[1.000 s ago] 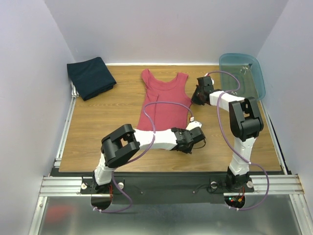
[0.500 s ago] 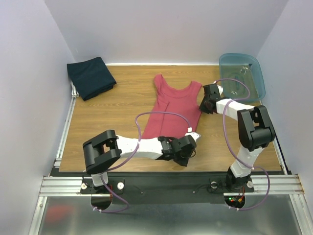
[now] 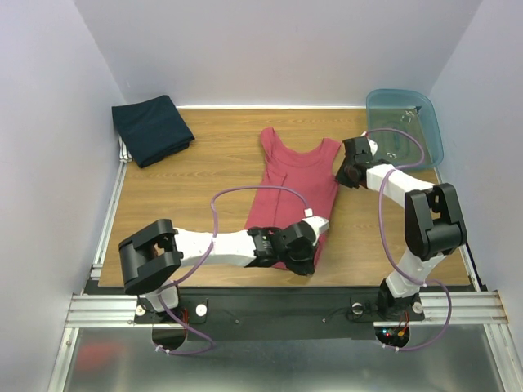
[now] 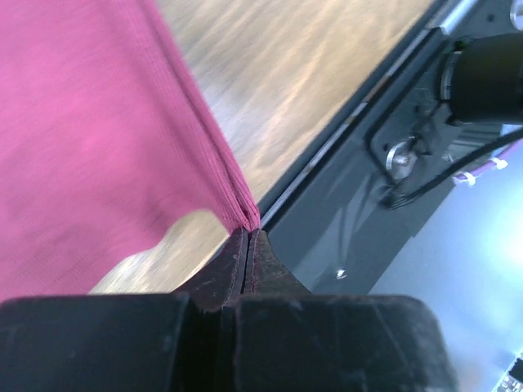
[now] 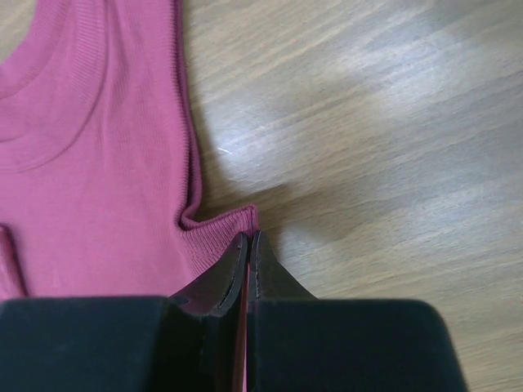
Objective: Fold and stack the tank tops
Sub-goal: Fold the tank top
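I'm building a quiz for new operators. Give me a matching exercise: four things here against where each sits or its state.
1. maroon tank top
2. navy tank top
3. blue tub
4. left gripper

A. far right corner
B. folded, far left corner
C. jaws shut on a hem corner
D. laid out in the middle

Pairs: 1-D, 2-B, 3-A, 4-C

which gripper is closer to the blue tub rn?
Right. The right gripper pinches the maroon tank top's armhole corner just left of the blue plastic tub; the left gripper grips the hem corner, much farther off on the near side.
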Controlling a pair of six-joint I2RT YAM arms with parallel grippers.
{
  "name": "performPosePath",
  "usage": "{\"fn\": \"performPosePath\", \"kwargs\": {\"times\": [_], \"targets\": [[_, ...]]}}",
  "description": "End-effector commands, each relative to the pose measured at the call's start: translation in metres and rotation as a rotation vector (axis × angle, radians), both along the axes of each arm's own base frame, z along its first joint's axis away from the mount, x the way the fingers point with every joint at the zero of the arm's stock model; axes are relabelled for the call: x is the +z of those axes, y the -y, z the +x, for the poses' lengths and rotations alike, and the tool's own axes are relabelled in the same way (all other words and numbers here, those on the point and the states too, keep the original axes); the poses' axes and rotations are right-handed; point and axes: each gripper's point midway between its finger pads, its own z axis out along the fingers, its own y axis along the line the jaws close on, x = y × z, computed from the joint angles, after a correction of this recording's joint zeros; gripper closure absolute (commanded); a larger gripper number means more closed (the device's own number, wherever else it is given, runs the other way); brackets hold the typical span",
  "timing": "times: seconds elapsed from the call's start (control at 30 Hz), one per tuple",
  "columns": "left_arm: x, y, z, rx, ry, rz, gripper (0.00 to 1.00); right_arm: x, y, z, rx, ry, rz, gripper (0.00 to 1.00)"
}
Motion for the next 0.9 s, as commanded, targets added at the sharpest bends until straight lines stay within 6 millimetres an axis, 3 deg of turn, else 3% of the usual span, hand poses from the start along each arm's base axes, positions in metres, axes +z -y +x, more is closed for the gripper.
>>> {"fn": "performPosePath", "kwargs": {"times": [0.0, 0.27, 0.6, 0.87], "targets": [[0.015, -0.010, 0.008, 0.046, -0.020, -0.056, 1.00, 0.043, -0.011, 0.023, -0.005, 0.116, 0.047, 1.00], [0.011, -0.036, 0.028, 0.146, -0.028, -0.050, 1.00, 0.063, -0.042, 0.044, 0.039, 0.151, 0.075, 1.00], [0.000, -0.062, 0.034, 0.235, -0.053, -0.010, 1.00, 0.053, -0.091, 0.060, 0.102, 0.126, 0.064, 1.00], [-0.012, -0.086, 0.035, 0.306, -0.077, 0.037, 1.00, 0.030, -0.120, 0.066, 0.141, 0.089, 0.043, 1.00]]}}
